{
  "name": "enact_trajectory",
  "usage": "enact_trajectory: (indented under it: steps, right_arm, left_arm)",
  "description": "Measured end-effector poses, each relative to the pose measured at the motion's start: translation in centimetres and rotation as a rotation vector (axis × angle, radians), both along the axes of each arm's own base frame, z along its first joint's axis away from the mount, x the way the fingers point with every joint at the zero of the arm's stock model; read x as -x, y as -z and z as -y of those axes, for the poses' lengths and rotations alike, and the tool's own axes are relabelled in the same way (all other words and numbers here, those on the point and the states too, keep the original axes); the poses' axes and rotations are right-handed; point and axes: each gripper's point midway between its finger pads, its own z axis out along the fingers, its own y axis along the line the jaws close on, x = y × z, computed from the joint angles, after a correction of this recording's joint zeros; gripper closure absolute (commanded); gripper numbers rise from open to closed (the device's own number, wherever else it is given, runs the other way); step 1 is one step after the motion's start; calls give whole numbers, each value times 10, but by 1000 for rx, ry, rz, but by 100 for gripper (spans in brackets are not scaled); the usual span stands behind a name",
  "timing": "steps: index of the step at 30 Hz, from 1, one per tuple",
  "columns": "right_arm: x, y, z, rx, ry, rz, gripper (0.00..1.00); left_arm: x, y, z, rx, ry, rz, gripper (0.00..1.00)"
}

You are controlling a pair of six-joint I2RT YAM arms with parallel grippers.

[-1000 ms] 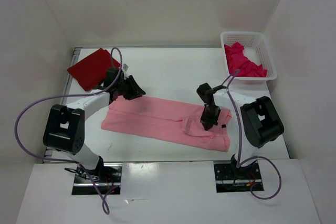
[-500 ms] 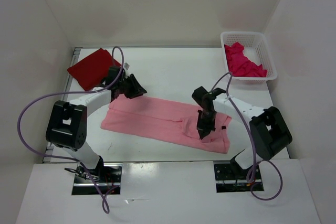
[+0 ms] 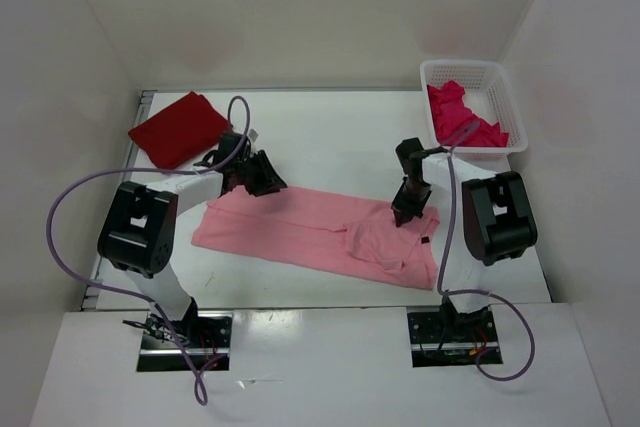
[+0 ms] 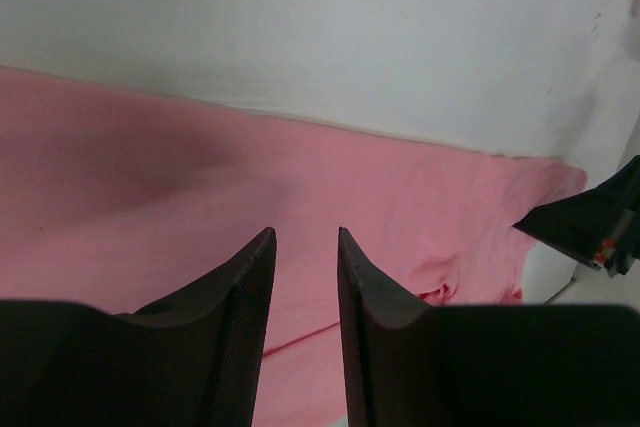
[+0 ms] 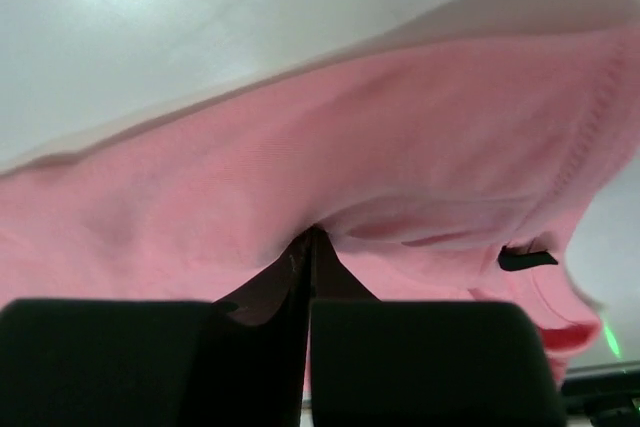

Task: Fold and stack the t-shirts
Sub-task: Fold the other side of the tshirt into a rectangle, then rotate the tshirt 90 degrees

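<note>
The light pink t-shirt (image 3: 300,227) lies spread out as a long band across the middle of the white table (image 3: 330,137), running from its left end, which is farther from the arm bases, down to its right end, which is closer to them. It looks partly folded, with a lumpy layer of cloth towards the right end. The right gripper (image 3: 405,213) points down at the shirt's far edge near that right end. In the right wrist view its fingers (image 5: 270,292) are pressed together on a small fold of the pink cloth, with creases running to the tips and the fabric tented up around them. A small black tag (image 5: 525,258) shows on the shirt just to the side of the pinch. The left gripper (image 3: 270,177) is at the shirt's far left corner. From its wrist camera the fingers (image 4: 240,287) stand a little apart with nothing between them, just above the pink cloth. The dark red t-shirt (image 3: 178,129) lies folded beyond the pink shirt's left end, apart from it. Beyond the right end stands a white mesh basket (image 3: 475,67) holding the crumpled crimson-magenta t-shirt (image 3: 460,119).
</note>
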Motion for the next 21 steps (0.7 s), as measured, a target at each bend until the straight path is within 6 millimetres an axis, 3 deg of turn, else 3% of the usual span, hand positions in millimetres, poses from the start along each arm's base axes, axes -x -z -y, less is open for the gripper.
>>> enact_trajectory:
  steps: [3,7,12,14,18,21]
  right_arm:
    - [-23,0,-6,-8,-11,18,100]
    - [-68,-1,-20,-39,-28,65,100]
    - [-163,-8,-50,-89,-63,230,100]
    - [-197,-14,-62,-105,-76,318,91]
    - [-209,-33,-68,-116,-111,389,67]
    - [-191,-64,-71,-123,-151,447,65]
  left_arm:
    - [-2,9,-9,-5,-22,-27,61]
    - [-11,14,-38,-6,-99,-42,61]
    - [-17,28,-82,-15,-209,-87,61]
    - [-18,32,-95,-16,-242,-104,61]
    - [-22,36,-111,-10,-284,-126,59]
    - [-23,30,-111,-5,-282,-115,59]
